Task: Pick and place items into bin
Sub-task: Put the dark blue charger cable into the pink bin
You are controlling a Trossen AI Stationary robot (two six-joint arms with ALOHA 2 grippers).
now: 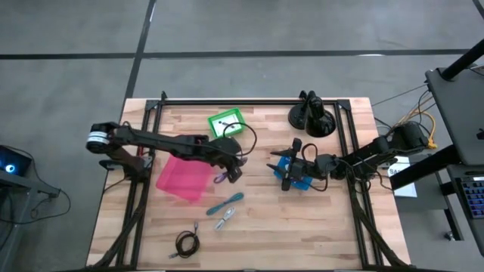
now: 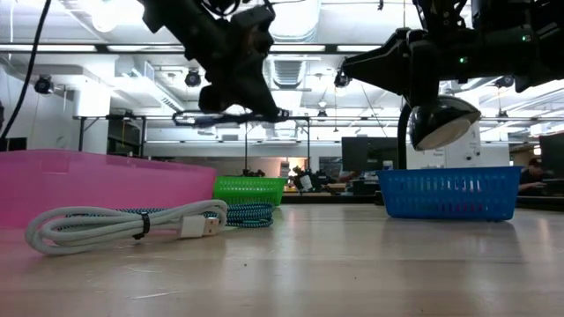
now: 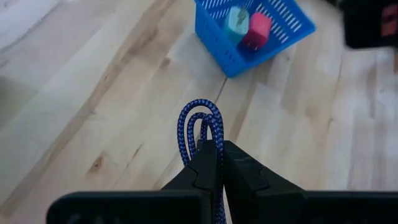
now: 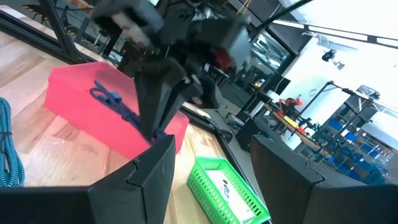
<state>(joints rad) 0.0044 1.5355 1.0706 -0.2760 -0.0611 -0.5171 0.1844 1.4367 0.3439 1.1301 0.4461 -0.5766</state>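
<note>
I have the braided cable pinched.
Left gripper (image 3: 214, 152) fingers clamp the looped blue braided cable (image 3: 198, 124) near the blue mesh basket (image 3: 230, 59); right gripper (image 4: 211, 162) fingers spread, empty.

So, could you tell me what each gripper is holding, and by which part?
The left gripper is shut on a dark blue braided cable, pinched just below its looped end. The right gripper is open and holds nothing.

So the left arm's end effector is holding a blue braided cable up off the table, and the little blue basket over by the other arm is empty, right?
Not quite. The left end effector does hold the blue braided cable off the table, but the blue basket is not empty: the left wrist view shows a teal piece and a pink-red piece inside it.
</note>
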